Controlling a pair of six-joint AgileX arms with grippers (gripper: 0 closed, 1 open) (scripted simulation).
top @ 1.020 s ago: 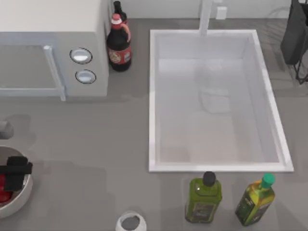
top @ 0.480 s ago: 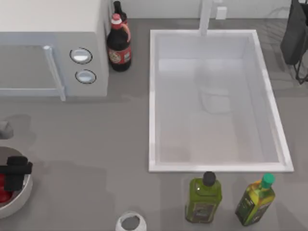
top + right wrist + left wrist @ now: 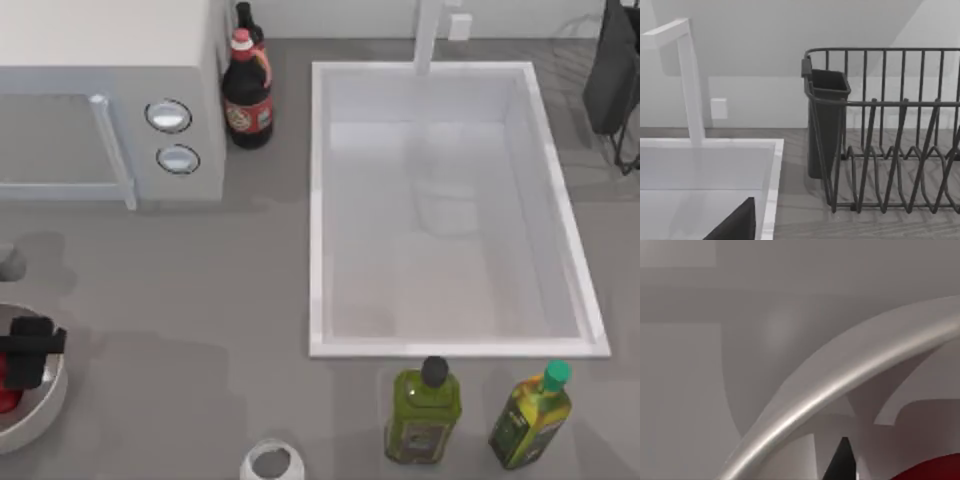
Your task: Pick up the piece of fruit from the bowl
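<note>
Left gripper [image 3: 28, 352] over bowl [image 3: 45, 410] at table's left edge, holding piece of fruit [image 3: 8, 398]. Finger spread not discernible. Advice: keep hold, lift clear of rim. Right arm parked near sink [image 3: 450, 345].

Over the bowl [image 3: 45, 405] at the table's left edge, the left gripper [image 3: 28, 350] has shifted slightly toward the far side. Less of the piece of fruit [image 3: 8, 398] now shows beside it than a second ago.
</note>
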